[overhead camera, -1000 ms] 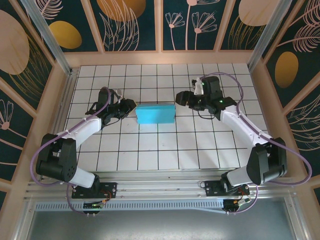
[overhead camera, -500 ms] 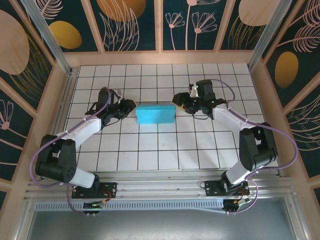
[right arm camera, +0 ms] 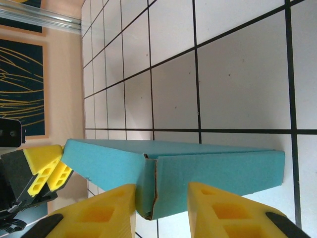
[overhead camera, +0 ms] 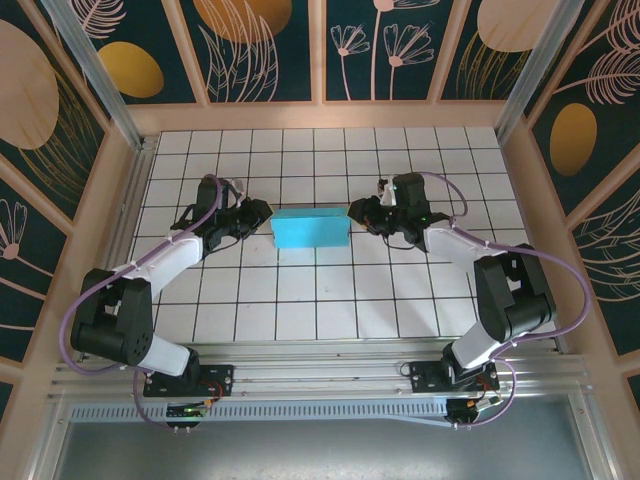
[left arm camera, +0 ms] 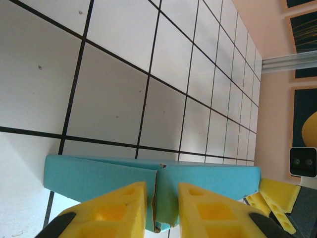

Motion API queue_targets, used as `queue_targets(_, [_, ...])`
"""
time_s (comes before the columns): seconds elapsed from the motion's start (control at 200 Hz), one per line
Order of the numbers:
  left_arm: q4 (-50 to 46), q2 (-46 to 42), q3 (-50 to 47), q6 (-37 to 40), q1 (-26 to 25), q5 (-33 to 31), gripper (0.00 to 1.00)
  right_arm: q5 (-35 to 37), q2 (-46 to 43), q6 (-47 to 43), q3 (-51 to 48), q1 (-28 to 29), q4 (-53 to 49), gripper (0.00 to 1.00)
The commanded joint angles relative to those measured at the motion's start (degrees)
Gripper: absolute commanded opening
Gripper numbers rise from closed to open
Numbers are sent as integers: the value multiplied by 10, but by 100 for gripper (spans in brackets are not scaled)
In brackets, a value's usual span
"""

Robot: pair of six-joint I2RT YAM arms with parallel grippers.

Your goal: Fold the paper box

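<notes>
Top external view: the paper box (overhead camera: 311, 227) lies closed and flat on the white tiled table (overhead camera: 300, 300), turquoise face up, its long sides running left to right. It sits between my two grippers.

My left gripper (overhead camera: 262, 212) is at the box's left end, well above the tiles and pointing at that end. My left wrist view shows the box (left arm camera: 124, 176) end-on, with the seam where two turquoise panels meet running down into the gap of my left gripper (left arm camera: 162, 191). The yellow fingers (left arm camera: 121, 210) stand a little apart on either side of that seam; I cannot tell whether they touch the cardboard.

My right gripper (overhead camera: 357, 213) is at the box's right end, facing the left one across it. In my right wrist view the box (right arm camera: 213, 173) has its near corner between the spread pads of my right gripper (right arm camera: 161, 191), with a wider gap. Past the box's far end, my left gripper (right arm camera: 44, 166) shows its yellow pads.
</notes>
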Motion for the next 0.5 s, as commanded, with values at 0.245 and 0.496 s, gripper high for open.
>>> queue_targets(0.245, [-47, -42, 2, 26, 0, -51, 44, 48, -21, -21, 61, -4, -92, 54])
queue_targets(0.496, [15, -2, -7, 17, -3, 55, 46, 23, 30, -11, 74, -6, -68, 58])
